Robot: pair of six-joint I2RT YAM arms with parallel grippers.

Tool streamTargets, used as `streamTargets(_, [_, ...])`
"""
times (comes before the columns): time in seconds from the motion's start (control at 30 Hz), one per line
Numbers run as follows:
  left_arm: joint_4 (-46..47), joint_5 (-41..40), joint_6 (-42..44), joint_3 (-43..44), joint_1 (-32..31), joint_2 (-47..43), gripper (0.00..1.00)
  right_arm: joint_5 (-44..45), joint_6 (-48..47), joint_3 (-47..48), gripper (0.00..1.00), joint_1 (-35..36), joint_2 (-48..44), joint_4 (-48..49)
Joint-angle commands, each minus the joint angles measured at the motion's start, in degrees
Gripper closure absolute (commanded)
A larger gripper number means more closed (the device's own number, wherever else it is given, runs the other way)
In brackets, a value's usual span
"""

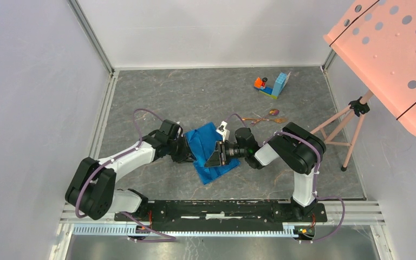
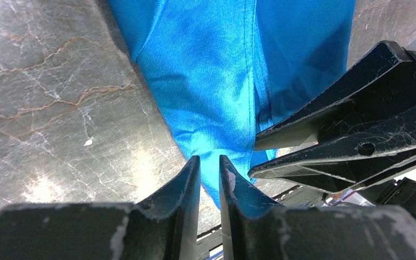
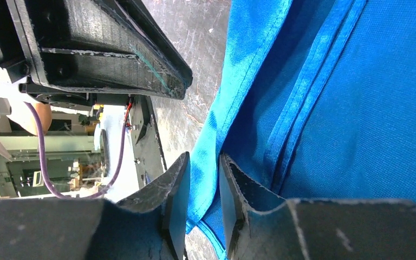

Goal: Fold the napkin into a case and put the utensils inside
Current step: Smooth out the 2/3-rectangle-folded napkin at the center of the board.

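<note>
Napkin [image 2: 211,70] lies on worktop [image 1: 195,92]. Left gripper [image 2: 210,173] is slightly open over the napkin's edge. Right gripper [image 3: 200,184] has jaws narrow around opposite hem, can't tell if clamped. Secure both pinches, keep fold taut and even. Utensils [image 1: 268,118] lie beyond right gripper.

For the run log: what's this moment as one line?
napkin: partly folded | left fingers: slightly open over napkin edge | right fingers: astride napkin edge, grip unclear | utensils: loose on table

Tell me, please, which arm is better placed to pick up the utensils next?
Probably the right: the utensils lie on its side, just beyond the right fingers; the left fingers sit across the napkin.
</note>
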Motion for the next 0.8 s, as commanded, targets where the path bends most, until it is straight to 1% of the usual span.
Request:
streamTargets(0.0, [-1.97, -1.07, -0.07, 2.11, -0.21, -2.44, 0.74, 0.49, -1.66, -0.23, 0.72, 0.49, -1.48, 1.65])
streamTargets(0.03, [-2.09, -1.04, -0.07, 2.14, -0.19, -2.7, 0.74, 0.57, -1.54, -0.2, 0.75, 0.5, -1.54, 1.76])
streamTargets(0.1, [-2.34, -1.19, -0.07, 2.07, -0.21, -3.04, 0.74, 0.51, -1.09, -0.2, 0.87, 0.53, -1.83, 2.1])
streamTargets(0.17, [-2.49, -1.32, -0.15, 2.06, -0.17, -3.5, 0.74, 0.58, -1.62, 0.03, 0.94, 0.31, -2.92, 0.85])
streamTargets(0.3, [-2.8, -1.1, -0.16, 1.94, -0.17, -4.03, 0.74, -0.01, -5.73, 2.28, 1.0, -0.13, -4.39, -6.99])
streamTargets(0.37, [-2.66, -0.76, -0.22, 1.8, -0.21, -3.92, 0.74, -0.18, -6.28, 2.33, 1.0, -0.52, -4.74, -7.67])
streamTargets(0.57, [-0.15, 1.6, -1.01, 0.52, -0.29, -3.12, 0.74, -0.21, -10.16, 4.48, 1.0, -2.45, -5.31, -13.85])
streamTargets(0.7, [0.72, 2.0, -1.21, 0.06, -0.88, -2.29, 0.73, 0.91, -14.94, 7.47, 1.0, -3.44, -5.4, -21.47])
streamTargets(0.77, [1.33, 2.36, -1.45, -0.11, -1.03, -2.02, 0.72, 1.52, -16.15, 8.17, 1.0, -3.65, -5.47, -23.61])
